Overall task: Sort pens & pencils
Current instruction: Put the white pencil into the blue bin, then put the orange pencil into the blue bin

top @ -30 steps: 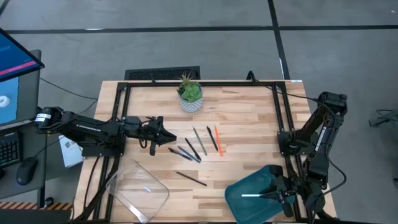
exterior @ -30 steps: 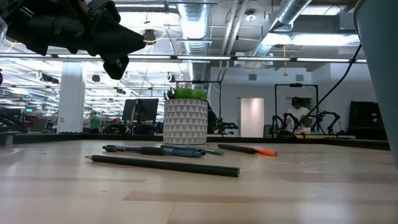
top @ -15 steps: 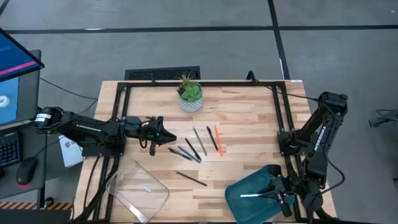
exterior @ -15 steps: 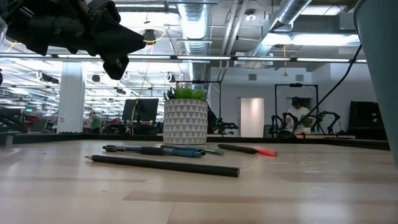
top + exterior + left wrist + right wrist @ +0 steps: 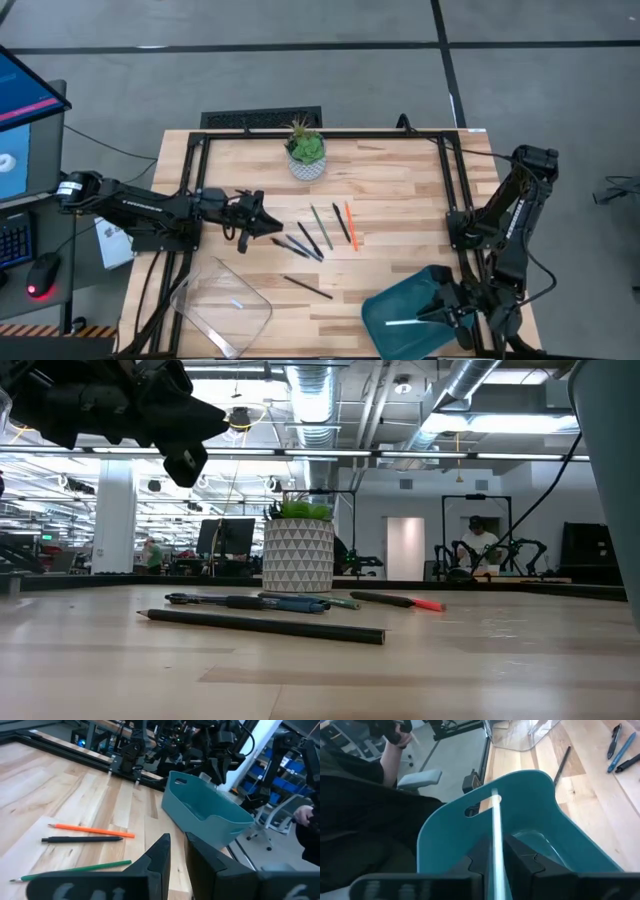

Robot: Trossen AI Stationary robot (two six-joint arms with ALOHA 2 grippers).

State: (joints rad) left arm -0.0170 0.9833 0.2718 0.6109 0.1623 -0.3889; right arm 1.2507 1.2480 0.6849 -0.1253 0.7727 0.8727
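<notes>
White pencil (image 5: 496, 827) sits pinched between the right gripper (image 5: 447, 315) fingers over the teal bin (image 5: 385, 322), so the drop is the step in hand; next, the jaws must part. Left gripper (image 5: 268, 225), fingers close together and empty, hovers by the loose sticks (image 5: 320, 232) (about 7 on the table (image 5: 400, 180)).

Teal bin (image 5: 400, 318), orange pencil (image 5: 350, 225), triangle-patterned white pot (image 5: 306, 166)

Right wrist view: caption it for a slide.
Right end effector holds a white stick over the teal bin.
</notes>
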